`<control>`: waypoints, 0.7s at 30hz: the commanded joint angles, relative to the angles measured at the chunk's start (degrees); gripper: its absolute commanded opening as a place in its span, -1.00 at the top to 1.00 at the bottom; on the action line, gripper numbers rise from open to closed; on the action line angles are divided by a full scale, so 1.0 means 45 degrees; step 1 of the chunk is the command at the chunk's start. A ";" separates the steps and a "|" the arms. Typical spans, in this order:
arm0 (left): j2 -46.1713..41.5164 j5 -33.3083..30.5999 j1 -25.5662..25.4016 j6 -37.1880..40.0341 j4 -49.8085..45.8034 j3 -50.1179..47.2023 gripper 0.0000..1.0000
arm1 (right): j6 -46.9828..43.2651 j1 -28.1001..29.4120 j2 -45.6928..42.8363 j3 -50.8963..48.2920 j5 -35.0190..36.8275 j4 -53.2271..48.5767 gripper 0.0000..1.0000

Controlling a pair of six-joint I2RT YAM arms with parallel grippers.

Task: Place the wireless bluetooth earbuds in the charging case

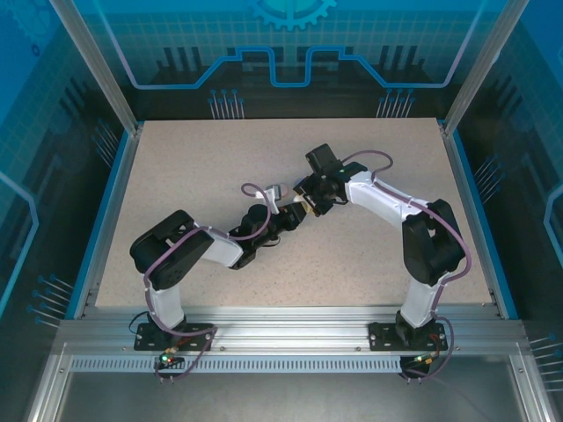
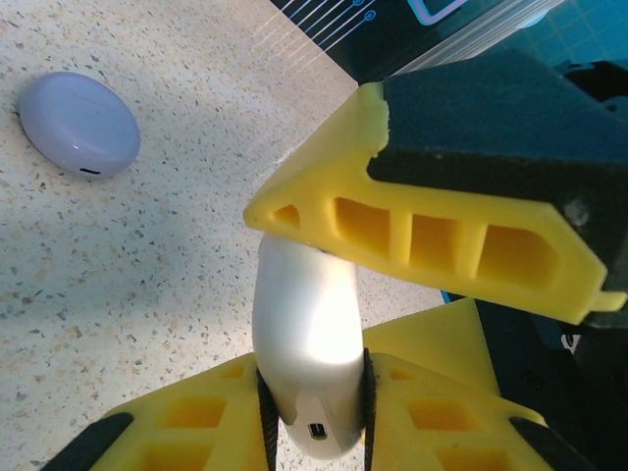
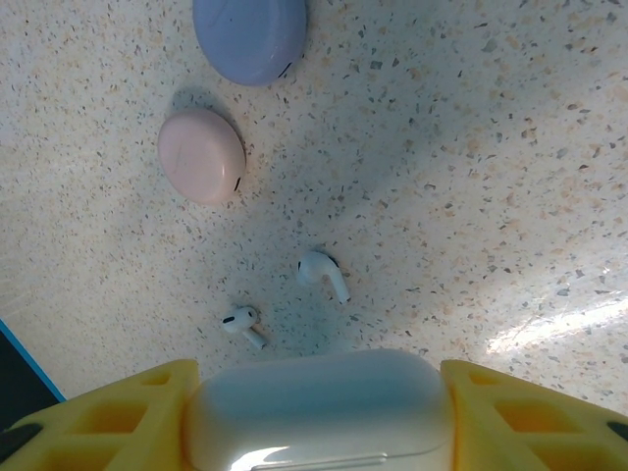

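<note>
Speckled tabletop [image 1: 176,167] inside blue enclosure [image 1: 290,53] bears 2 earbuds [image 3: 322,275].

**Worktop and enclosure**

The table [image 1: 369,255] is speckled beige. Blue edging [image 1: 102,230] runs along its left and right sides. An aluminium rail [image 1: 290,338] spans the near edge. Slanted aluminium posts [image 1: 95,61] rise from the far corners, in front of a blue patterned backdrop [image 1: 290,53].

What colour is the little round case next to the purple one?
Pink. That case shows best in the right wrist view.

Two earbuds [image 3: 322,275] on table [image 3: 471,196], near charging case [image 3: 319,412]
</note>
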 commanded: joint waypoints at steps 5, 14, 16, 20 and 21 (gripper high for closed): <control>0.0197 -0.0050 -0.0040 0.0358 0.0509 0.0498 0.30 | 0.0211 0.0244 -0.0201 0.0014 -0.0269 -0.0021 0.28; 0.0313 -0.0300 -0.0032 0.0333 0.0587 0.0593 0.32 | 0.0191 0.0244 -0.0293 -0.0046 -0.0264 -0.0034 0.28; 0.0361 -0.0314 -0.0015 0.0364 0.0621 0.0620 0.32 | 0.0198 0.0245 -0.0312 -0.0060 -0.0293 -0.0008 0.28; 0.0434 -0.0325 0.0034 0.0310 0.0715 0.0646 0.42 | 0.0216 0.0244 -0.0382 -0.0148 -0.0273 0.0014 0.28; 0.0459 -0.0335 0.0051 0.0281 0.0738 0.0664 0.45 | 0.0212 0.0249 -0.0398 -0.0148 -0.0290 0.0013 0.28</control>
